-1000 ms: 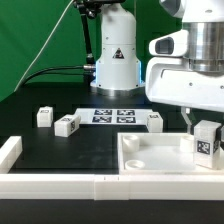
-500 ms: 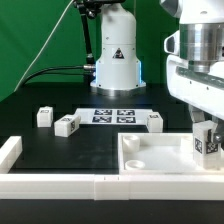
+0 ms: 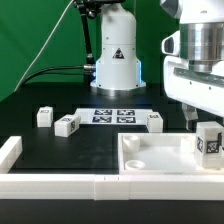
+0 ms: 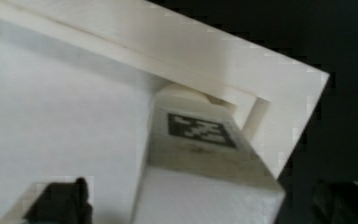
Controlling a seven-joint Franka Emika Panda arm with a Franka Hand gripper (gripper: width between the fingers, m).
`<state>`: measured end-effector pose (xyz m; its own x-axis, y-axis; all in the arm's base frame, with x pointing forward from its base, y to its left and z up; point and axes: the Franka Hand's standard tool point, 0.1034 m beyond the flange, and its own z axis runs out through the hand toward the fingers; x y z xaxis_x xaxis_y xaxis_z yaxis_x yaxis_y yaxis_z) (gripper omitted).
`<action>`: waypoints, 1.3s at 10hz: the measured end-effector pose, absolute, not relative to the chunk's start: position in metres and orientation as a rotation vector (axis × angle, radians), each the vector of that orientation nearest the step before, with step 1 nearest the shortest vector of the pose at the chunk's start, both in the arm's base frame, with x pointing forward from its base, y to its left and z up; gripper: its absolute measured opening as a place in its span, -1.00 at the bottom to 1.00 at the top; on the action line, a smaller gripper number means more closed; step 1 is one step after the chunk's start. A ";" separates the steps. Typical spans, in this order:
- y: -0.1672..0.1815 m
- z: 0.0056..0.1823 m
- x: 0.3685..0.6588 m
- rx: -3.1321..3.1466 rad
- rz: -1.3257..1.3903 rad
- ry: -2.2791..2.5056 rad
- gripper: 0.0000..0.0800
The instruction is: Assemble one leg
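Leg (image 3: 209,140), small white block, black-and-white tag, upright at tabletop (image 3: 160,166) corner, jaws wide apart

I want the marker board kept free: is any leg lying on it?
No, the marker board bears only its tags; the nearest leg lies beside it on the black table.

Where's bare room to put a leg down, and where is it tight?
Widest bare patch: the black mat between the two loose legs, the front bar and the tabletop. Tight: the tabletop's corner on the exterior view's right, where a leg stands under the open fingers, and the row beside the marker board.
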<state>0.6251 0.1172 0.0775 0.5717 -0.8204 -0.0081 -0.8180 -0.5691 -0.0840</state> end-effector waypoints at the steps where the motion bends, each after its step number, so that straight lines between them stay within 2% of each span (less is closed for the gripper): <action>1: 0.117 0.078 0.627 -2.768 -0.071 1.297 0.60; 8: 0.119 0.078 0.627 -3.091 -0.126 0.089 0.62; 10: 0.118 0.078 0.627 -3.101 -0.130 -0.013 0.62; 12: 0.117 0.078 0.627 -3.101 -0.130 -0.013 -0.02; 13: 0.117 0.078 0.627 -3.101 -0.130 -0.013 -0.02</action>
